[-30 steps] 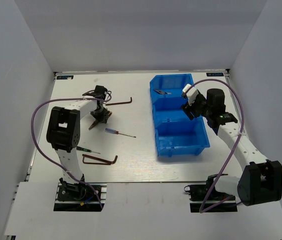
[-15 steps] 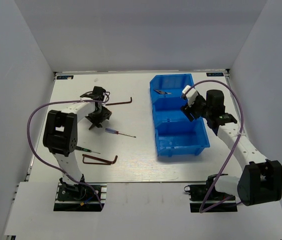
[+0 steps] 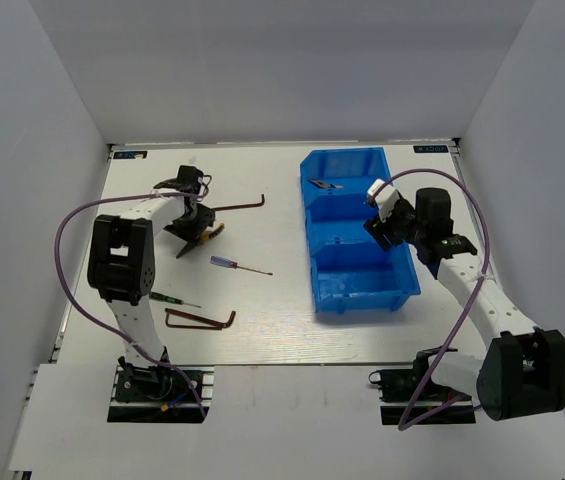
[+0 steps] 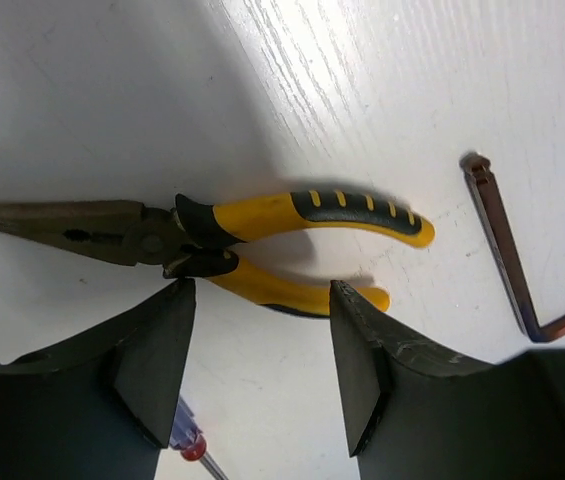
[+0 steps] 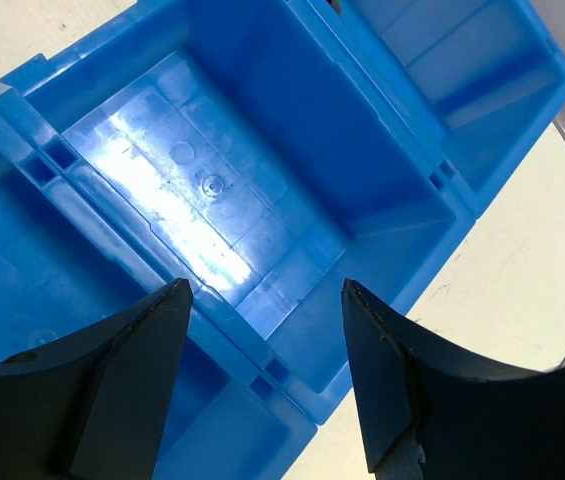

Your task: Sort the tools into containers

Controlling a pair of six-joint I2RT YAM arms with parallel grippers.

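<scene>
Yellow-handled pliers (image 4: 302, 215) lie flat on the white table, their dark nose pointing left in the left wrist view. My left gripper (image 4: 262, 288) hangs open just above their handles and holds nothing; from above it is the left gripper (image 3: 194, 216) over the pliers (image 3: 202, 234). One brown hex key (image 3: 239, 206) lies just right of them. A red-blue screwdriver (image 3: 239, 265), a green-black screwdriver (image 3: 174, 299) and a second hex key (image 3: 200, 320) lie nearer. My right gripper (image 5: 264, 285) is open and empty over the blue bin (image 5: 212, 190), above its middle compartment.
The three-compartment bin (image 3: 402, 285) stands right of centre, with a second pair of pliers (image 3: 324, 184) in its far compartment. White walls close the table on the left, back and right. Purple cables loop beside both arms.
My left gripper has opened, and the pliers now lie free on the table under it. The left wrist has shifted slightly back and left. The right gripper has drifted a little nearer over the bin.
</scene>
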